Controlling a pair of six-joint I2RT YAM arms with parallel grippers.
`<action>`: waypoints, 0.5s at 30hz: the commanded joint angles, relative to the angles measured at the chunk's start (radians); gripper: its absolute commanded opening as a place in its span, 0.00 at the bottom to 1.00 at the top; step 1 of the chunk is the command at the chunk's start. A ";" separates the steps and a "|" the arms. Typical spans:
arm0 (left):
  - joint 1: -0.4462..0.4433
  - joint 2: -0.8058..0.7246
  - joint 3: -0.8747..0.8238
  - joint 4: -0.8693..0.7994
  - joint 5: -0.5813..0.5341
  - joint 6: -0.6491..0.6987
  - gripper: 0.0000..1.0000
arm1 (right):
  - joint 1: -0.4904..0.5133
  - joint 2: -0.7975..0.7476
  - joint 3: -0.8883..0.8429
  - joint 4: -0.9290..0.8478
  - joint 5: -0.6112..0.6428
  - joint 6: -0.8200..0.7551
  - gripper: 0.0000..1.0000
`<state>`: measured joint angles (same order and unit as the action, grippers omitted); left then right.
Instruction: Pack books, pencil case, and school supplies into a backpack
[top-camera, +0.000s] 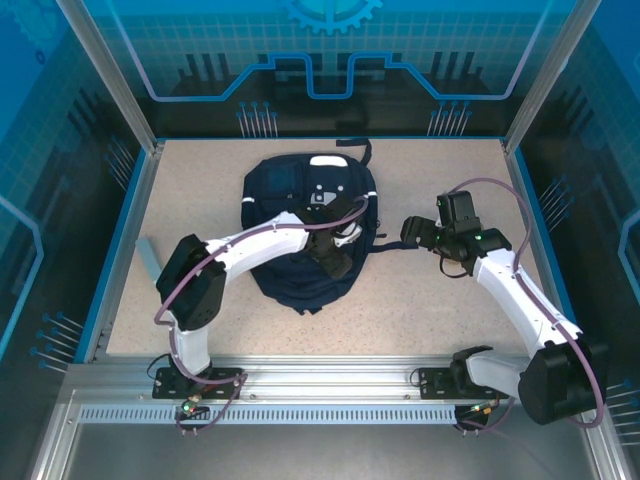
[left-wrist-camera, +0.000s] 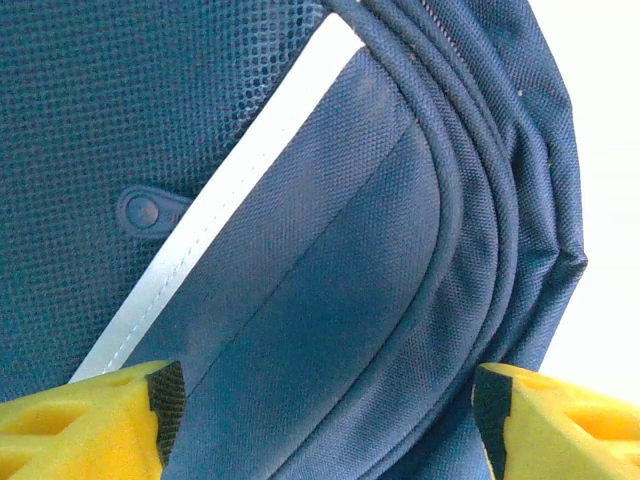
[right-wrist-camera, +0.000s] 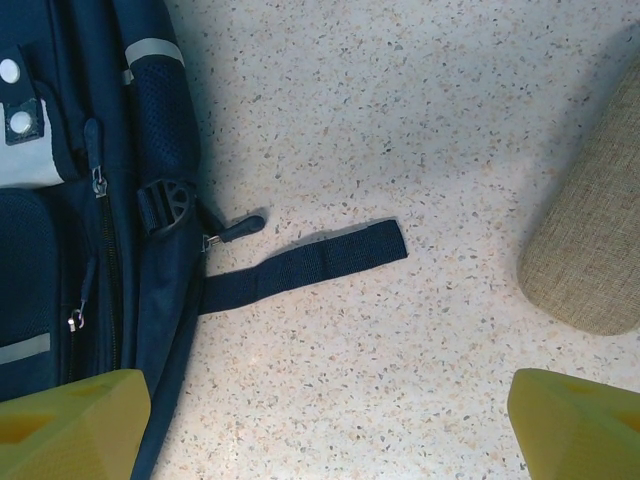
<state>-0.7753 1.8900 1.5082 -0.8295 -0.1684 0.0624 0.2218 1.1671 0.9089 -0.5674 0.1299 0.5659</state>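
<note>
The navy backpack (top-camera: 300, 225) lies flat in the middle of the table, its top loop pointing to the far side. My left gripper (top-camera: 337, 252) hovers over its right half. Close up, the left gripper (left-wrist-camera: 325, 405) stands open, its yellow fingers (left-wrist-camera: 80, 420) wide apart above smooth navy fabric and a white stripe (left-wrist-camera: 220, 200), gripping nothing. My right gripper (top-camera: 415, 232) is just right of the backpack (right-wrist-camera: 60, 200). The right gripper (right-wrist-camera: 330, 415) is open over bare table. A beige woven pouch (right-wrist-camera: 590, 230), the pencil case by its look, lies to its right. Books are out of view.
A loose navy strap (right-wrist-camera: 310, 262) and a zipper pull (right-wrist-camera: 232, 228) lie on the speckled table (top-camera: 420, 310) beside the backpack. A small grey piece (top-camera: 148, 255) leans at the table's left edge. Blue walls and metal posts enclose the table.
</note>
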 joint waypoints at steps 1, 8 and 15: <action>-0.009 0.039 0.043 -0.050 0.005 0.053 0.80 | -0.010 0.000 -0.010 -0.007 -0.002 0.023 0.93; -0.009 0.095 0.060 -0.035 -0.095 0.080 0.76 | -0.009 0.005 -0.019 -0.004 -0.005 0.032 0.93; -0.009 0.041 0.047 0.005 -0.143 0.061 0.37 | -0.010 0.027 -0.013 0.024 -0.061 0.030 0.93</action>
<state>-0.7860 1.9739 1.5463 -0.8379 -0.2497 0.1280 0.2214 1.1782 0.9001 -0.5636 0.1116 0.5846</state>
